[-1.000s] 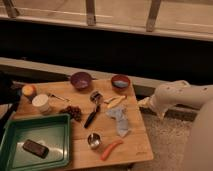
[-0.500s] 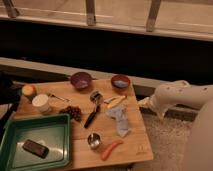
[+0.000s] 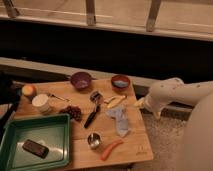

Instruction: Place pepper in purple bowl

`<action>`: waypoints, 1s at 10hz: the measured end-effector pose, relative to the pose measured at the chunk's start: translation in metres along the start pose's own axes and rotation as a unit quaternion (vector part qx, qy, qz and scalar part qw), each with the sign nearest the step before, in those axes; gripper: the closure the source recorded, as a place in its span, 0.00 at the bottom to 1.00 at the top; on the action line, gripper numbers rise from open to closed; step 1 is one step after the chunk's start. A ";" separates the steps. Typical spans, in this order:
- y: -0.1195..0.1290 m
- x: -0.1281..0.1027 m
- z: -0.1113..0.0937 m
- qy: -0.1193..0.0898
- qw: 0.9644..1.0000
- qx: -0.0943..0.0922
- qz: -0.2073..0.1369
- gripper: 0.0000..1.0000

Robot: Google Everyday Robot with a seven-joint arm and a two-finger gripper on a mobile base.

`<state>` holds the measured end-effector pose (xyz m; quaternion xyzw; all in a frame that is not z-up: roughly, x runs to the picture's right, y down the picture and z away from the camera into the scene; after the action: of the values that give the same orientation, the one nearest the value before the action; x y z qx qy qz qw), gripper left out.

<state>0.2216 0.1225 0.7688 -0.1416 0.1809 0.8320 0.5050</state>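
1 pepper [image 3: 111, 149] lay near the table's [image 3: 138, 141] front edge, beside 1 metal cup [image 3: 93, 141]. 1 purple bowl [image 3: 81, 79] and 1 blue-lined bowl [image 3: 120, 81] stood at the back. 1 gripper [image 3: 140, 103] hung off the right edge, jaws apart, empty.

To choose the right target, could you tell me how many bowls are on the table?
2: purple bowl back centre, blue-lined bowl to its right; gripper beside table's right edge.

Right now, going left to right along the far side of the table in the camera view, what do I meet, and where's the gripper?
Orange fruit → purple bowl → blue-inside bowl → gripper, at the right edge of the table.
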 end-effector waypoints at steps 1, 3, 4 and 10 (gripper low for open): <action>0.019 0.018 0.001 0.016 0.999 0.003 -0.030 0.20; 0.038 0.054 0.006 0.049 0.996 0.012 -0.077 0.20; 0.040 0.069 0.010 0.064 0.994 0.016 -0.091 0.20; 0.038 0.150 0.028 0.118 0.978 0.040 -0.168 0.20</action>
<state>0.1188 0.2368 0.7376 -0.2469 0.2464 0.7050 0.6175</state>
